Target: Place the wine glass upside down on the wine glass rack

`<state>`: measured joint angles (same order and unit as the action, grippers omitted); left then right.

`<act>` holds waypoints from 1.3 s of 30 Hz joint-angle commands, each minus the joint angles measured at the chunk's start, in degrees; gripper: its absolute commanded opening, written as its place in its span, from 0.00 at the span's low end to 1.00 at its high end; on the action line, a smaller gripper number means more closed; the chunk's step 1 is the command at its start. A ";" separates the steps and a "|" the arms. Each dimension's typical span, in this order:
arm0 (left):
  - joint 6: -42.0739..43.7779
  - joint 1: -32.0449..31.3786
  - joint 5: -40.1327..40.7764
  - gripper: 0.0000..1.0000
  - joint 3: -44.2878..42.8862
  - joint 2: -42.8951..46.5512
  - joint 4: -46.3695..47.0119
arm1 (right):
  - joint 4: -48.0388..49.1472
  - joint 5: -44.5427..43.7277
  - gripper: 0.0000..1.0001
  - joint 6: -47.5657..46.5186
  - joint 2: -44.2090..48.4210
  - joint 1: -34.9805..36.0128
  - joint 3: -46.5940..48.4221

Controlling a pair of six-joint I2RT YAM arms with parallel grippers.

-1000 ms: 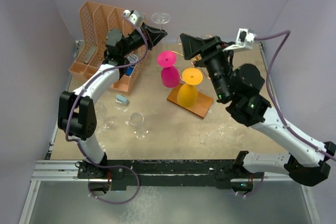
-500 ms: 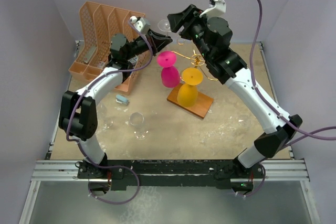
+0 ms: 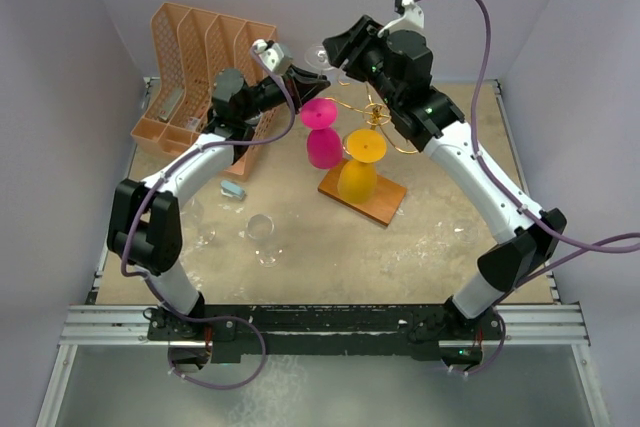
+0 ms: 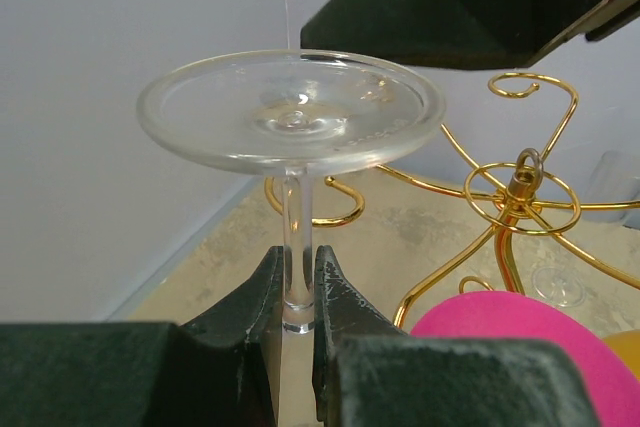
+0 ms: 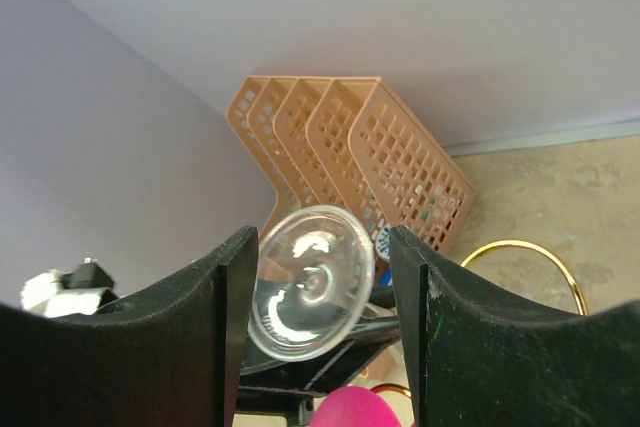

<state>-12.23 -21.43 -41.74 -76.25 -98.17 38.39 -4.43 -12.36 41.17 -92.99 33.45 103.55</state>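
My left gripper [image 3: 300, 73] is shut on the stem [image 4: 296, 237] of a clear wine glass [image 3: 316, 52]. Its round foot [image 4: 290, 112] points away from the fingers, and its bowl is hidden behind them. My right gripper [image 3: 335, 47] is open, with one finger on each side of that foot [image 5: 312, 282] and apart from it; its dark fingers [image 4: 450, 7] hang just above the foot in the left wrist view. The gold wire wine glass rack [image 3: 377, 113] stands on a brown wooden base [image 3: 380, 202] just right of and below the glass. Its curled arms [image 4: 520, 187] lie beyond the foot.
A pink glass [image 3: 322, 137] and an orange glass [image 3: 358, 169] hang upside down on the rack. An orange plastic file organizer [image 3: 200, 57] stands at the back left, under the left arm. A clear glass [image 3: 262, 237] stands on the table nearer the front.
My right arm has swung from the right side to the back, bringing its open gripper around the glass's foot. My left gripper has shifted slightly right, still holding the stem.
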 commanded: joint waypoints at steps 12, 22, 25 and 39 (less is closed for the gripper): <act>3.37 -0.67 0.82 0.00 0.99 4.59 4.82 | 12.09 15.07 0.30 9.47 6.68 -2.29 -10.77; 9.00 -0.79 4.45 0.08 3.21 8.09 -1.01 | 17.07 18.55 0.00 17.14 7.83 -2.43 -14.43; 10.00 -0.75 7.56 0.19 5.16 10.09 -2.02 | 18.14 19.11 0.00 19.25 8.38 -2.43 -15.29; 9.40 -0.74 21.12 0.49 13.05 20.10 -8.49 | 17.59 13.11 0.00 28.80 8.97 -2.38 -16.53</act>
<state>-1.85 -22.20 -27.51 -65.58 -82.50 31.35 9.80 4.45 66.02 -86.65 31.38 86.80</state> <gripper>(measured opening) 0.483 0.027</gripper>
